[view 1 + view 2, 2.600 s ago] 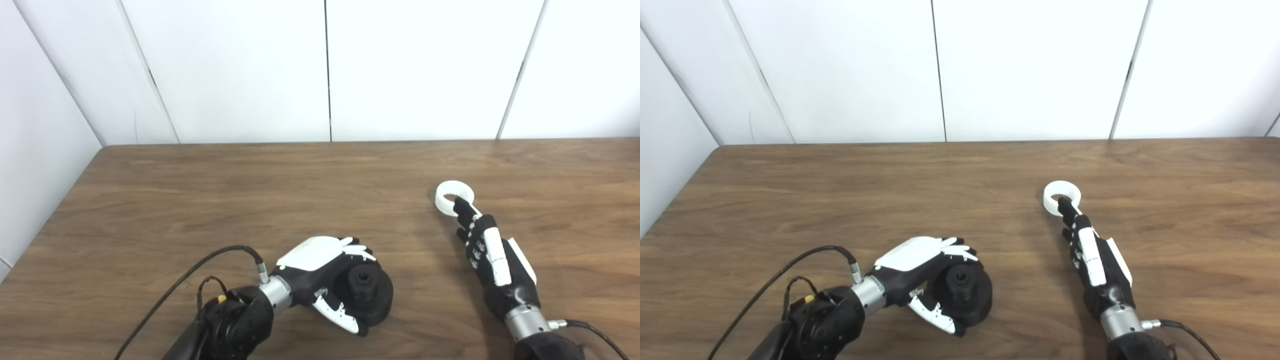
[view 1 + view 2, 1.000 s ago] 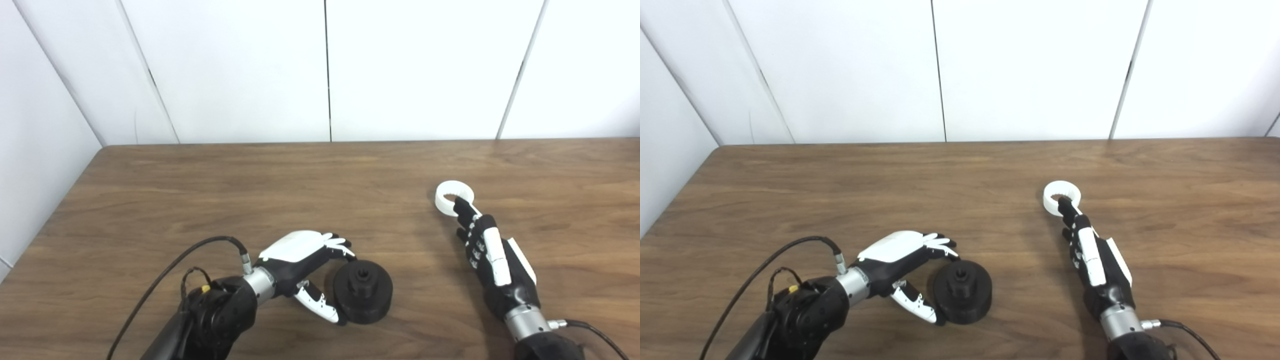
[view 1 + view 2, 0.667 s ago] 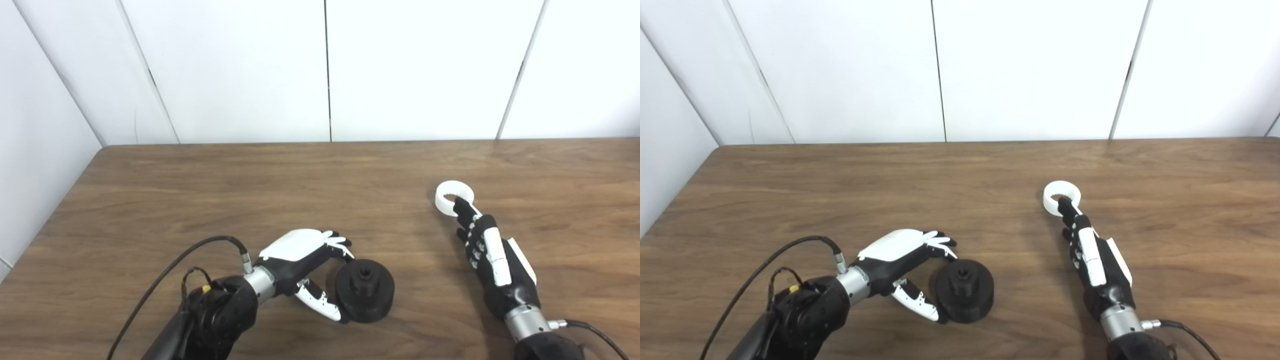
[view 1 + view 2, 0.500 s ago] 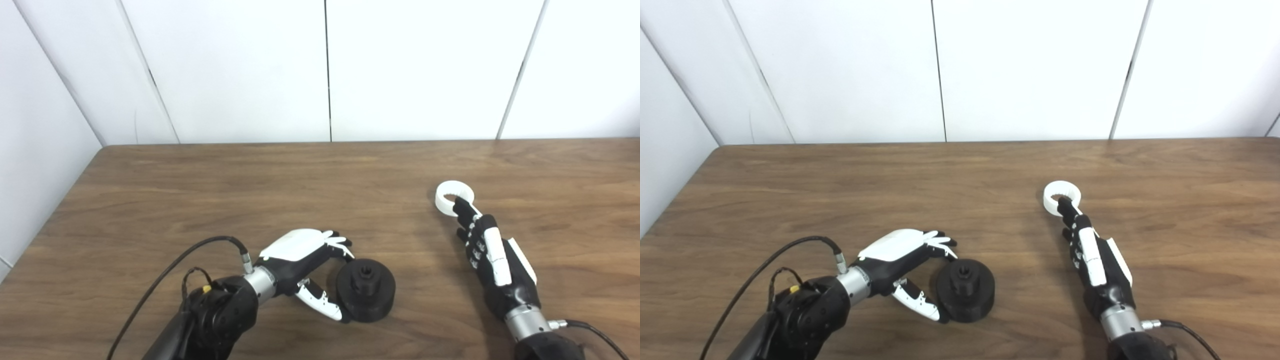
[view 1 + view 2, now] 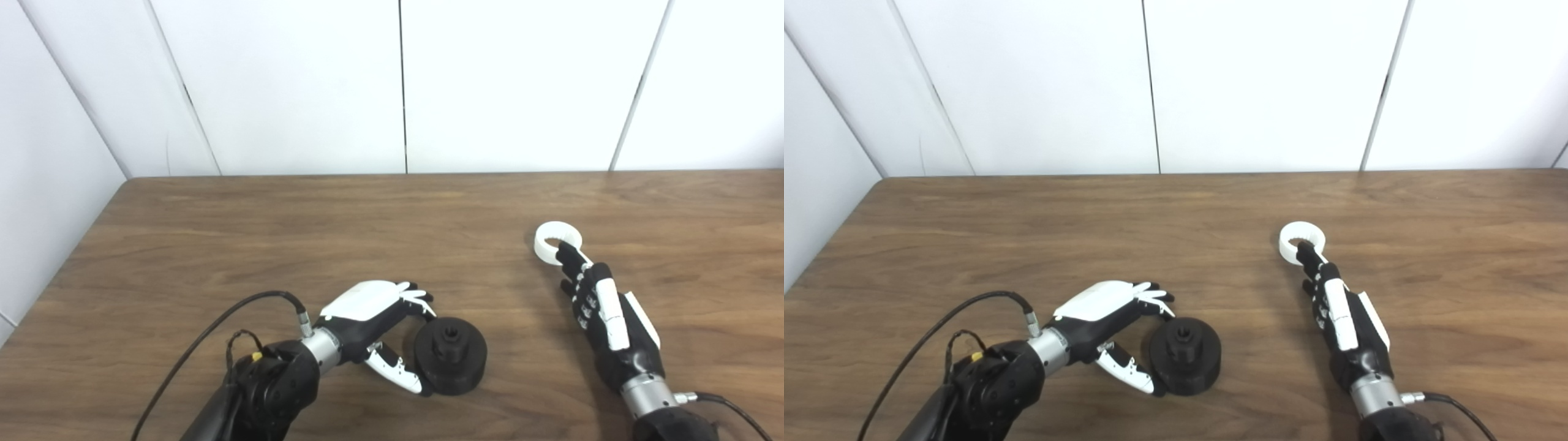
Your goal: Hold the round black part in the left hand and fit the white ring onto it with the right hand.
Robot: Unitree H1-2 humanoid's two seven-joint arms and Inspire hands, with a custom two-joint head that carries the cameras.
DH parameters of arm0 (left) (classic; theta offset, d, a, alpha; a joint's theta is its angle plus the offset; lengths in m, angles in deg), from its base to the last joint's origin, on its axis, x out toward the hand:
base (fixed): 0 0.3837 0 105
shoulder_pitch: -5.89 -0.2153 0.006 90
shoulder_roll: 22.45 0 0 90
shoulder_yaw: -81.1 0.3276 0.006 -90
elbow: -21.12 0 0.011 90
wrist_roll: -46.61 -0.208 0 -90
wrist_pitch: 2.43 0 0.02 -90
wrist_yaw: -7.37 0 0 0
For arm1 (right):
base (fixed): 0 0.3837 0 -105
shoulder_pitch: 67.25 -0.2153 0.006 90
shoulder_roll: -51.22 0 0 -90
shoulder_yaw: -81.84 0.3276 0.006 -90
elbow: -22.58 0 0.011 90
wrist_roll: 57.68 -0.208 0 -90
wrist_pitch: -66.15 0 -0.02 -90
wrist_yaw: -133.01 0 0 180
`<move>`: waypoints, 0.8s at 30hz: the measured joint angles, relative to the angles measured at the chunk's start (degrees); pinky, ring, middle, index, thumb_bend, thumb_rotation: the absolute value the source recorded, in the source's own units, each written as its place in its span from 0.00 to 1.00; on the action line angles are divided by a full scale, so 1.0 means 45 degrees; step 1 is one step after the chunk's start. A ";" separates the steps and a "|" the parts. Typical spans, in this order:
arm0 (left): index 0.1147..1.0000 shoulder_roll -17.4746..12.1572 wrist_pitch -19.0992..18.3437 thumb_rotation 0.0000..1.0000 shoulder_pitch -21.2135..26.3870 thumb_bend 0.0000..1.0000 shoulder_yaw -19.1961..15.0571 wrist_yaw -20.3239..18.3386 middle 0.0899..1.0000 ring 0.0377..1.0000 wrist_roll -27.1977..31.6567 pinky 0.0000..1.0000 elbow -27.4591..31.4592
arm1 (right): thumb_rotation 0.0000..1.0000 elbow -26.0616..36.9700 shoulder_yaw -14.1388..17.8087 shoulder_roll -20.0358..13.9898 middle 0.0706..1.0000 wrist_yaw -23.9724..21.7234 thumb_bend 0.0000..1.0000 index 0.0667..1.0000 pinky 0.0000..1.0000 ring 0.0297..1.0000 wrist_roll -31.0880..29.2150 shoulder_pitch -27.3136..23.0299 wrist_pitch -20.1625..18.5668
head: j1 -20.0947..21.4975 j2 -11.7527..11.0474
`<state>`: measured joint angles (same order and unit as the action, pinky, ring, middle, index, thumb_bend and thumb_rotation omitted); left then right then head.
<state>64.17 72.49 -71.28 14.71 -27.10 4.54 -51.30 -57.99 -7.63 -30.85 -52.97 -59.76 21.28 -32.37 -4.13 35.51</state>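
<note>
To grip well, the left hand (image 5: 373, 321) should slide further around the round black part (image 5: 451, 356) on the bench (image 5: 245, 233) before closing. It is open, thumb tip seemingly touching the part's near-left edge, holding nothing. Farther off, the right hand (image 5: 603, 312) lies extended, one fingertip at the white ring (image 5: 554, 242), ungrasped.
</note>
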 measured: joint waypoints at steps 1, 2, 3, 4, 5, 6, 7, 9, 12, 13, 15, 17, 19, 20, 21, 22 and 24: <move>0.68 0.0008 -0.0007 0.34 -0.0006 0.86 0.0000 0.0000 0.94 1.00 -0.0003 1.00 0.0000 | 0.78 0.0000 -0.0040 -0.0235 0.91 0.0095 0.56 0.86 0.89 0.92 0.0653 -0.0080 0.0030 | 0.0000 0.0019; 0.68 0.0011 -0.0010 0.33 -0.0011 0.86 0.0000 0.0000 0.94 1.00 -0.0012 1.00 0.0000 | 0.63 0.0001 -0.0035 -0.0494 0.89 0.0309 0.58 0.84 0.87 0.90 0.1292 -0.0214 0.0029 | 0.0019 0.0020; 0.68 0.0012 -0.0011 0.33 -0.0011 0.86 -0.0001 0.0000 0.94 1.00 -0.0018 1.00 0.0000 | 0.55 0.0000 0.0042 -0.0727 0.88 0.0603 0.60 0.82 0.86 0.89 0.1875 -0.0367 0.0042 | 0.0039 0.0020; 0.68 0.0012 -0.0014 0.33 -0.0016 0.86 -0.0003 0.0000 0.94 1.00 -0.0020 1.00 0.0000 | 0.51 0.0000 0.0137 -0.0954 0.88 0.0768 0.61 0.82 0.85 0.89 0.2205 -0.0549 0.0043 | 0.0039 0.0020; 0.68 0.0012 -0.0017 0.33 -0.0015 0.86 -0.0005 0.0000 0.94 1.00 -0.0026 1.00 0.0001 | 0.48 -0.0001 0.0222 -0.1135 0.87 0.0952 0.65 0.81 0.87 0.89 0.2529 -0.0711 0.0088 | 0.0039 0.0020; 0.68 0.0012 -0.0014 0.32 -0.0019 0.86 -0.0016 0.0019 0.93 1.00 -0.0021 1.00 0.0000 | 0.47 -0.0025 0.0243 -0.1445 0.87 0.1185 0.67 0.80 0.88 0.90 0.3232 -0.1036 0.0098 | 0.0039 0.0020; 0.68 0.0013 -0.0010 0.32 -0.0018 0.87 -0.0014 0.0028 0.93 1.00 -0.0016 1.00 -0.0002 | 0.43 -0.0073 0.0223 -0.1695 0.87 0.1295 0.69 0.79 0.89 0.90 0.3669 -0.1309 0.0097 | 0.0078 0.0020; 0.67 0.0035 -0.0004 0.32 -0.0023 0.87 -0.0012 0.0040 0.93 1.00 -0.0005 1.00 -0.0011 | 0.38 -0.0267 0.0207 -0.2183 0.88 0.1472 0.73 0.78 0.90 0.92 0.4392 -0.1924 0.0097 | 0.0078 0.0020; 0.67 0.0059 0.0001 0.31 -0.0031 0.87 -0.0010 0.0080 0.93 1.00 -0.0001 1.00 -0.0034 | 0.35 -0.0935 0.0076 -0.2817 0.89 0.1466 0.77 0.76 0.90 0.94 0.5211 -0.3000 0.0015 | 0.0078 0.0020; 0.67 0.0075 0.0003 0.32 -0.0032 0.87 -0.0009 0.0088 0.93 1.00 -0.0001 1.00 -0.0039 | 0.35 -0.1101 0.0033 -0.2997 0.90 0.1440 0.78 0.76 0.89 0.94 0.5408 -0.3326 -0.0049 | 0.0097 0.0020; 0.68 0.0087 -0.0004 0.32 -0.0030 0.87 -0.0011 0.0103 0.94 1.00 0.0000 1.00 -0.0051 | 0.35 -0.1789 -0.0212 -0.3420 0.90 0.1335 0.80 0.76 0.87 0.94 0.5892 -0.4212 -0.0161 | 0.0078 0.0020; 0.68 0.0129 -0.0010 0.32 -0.0021 0.87 -0.0002 0.0103 0.94 1.00 -0.0001 1.00 -0.0061 | 0.33 -0.2532 -0.0306 -0.3729 0.90 0.1165 0.82 0.75 0.86 0.95 0.6131 -0.4843 -0.0268 | 0.0097 0.0020; 0.68 0.0145 -0.0008 0.31 -0.0024 0.87 0.0007 0.0105 0.93 1.00 -0.0004 1.00 -0.0066 | 0.33 -0.3122 -0.0416 -0.3952 0.91 0.1033 0.84 0.74 0.88 0.96 0.6225 -0.5321 -0.0291 | 0.0117 0.0020; 0.68 0.0145 -0.0007 0.31 -0.0021 0.87 0.0007 0.0105 0.93 1.00 -0.0006 1.00 -0.0068 | 0.34 -0.3439 -0.0524 -0.4019 0.91 0.0929 0.86 0.73 0.89 0.97 0.6239 -0.5579 -0.0279 | 0.0098 0.0020; 0.68 0.0145 -0.0007 0.31 -0.0016 0.87 0.0006 0.0108 0.94 1.00 -0.0006 1.00 -0.0071 | 0.35 -0.3762 -0.0681 -0.4067 0.92 0.0805 0.87 0.73 0.89 0.98 0.6266 -0.5767 -0.0271 | 0.0098 0.0039; 0.68 0.0147 -0.0007 0.31 -0.0005 0.87 0.0009 0.0109 0.94 1.00 -0.0006 1.00 -0.0076 | 0.36 -0.4081 -0.0874 -0.4120 0.92 0.0629 0.89 0.72 0.89 0.98 0.6292 -0.5914 -0.0275 | 0.0098 0.0039; 0.68 0.0155 -0.0007 0.31 0.0004 0.87 0.0017 0.0110 0.94 1.00 -0.0010 1.00 -0.0097 | 0.36 -0.4540 -0.1207 -0.4247 0.91 0.0323 0.93 0.71 0.90 0.99 0.6479 -0.6095 -0.0316 | 0.0137 0.0020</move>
<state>64.87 72.45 -71.26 14.79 -26.61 4.50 -51.73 -78.42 -13.06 -49.96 -51.52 -30.61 -6.14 -33.80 -3.52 35.60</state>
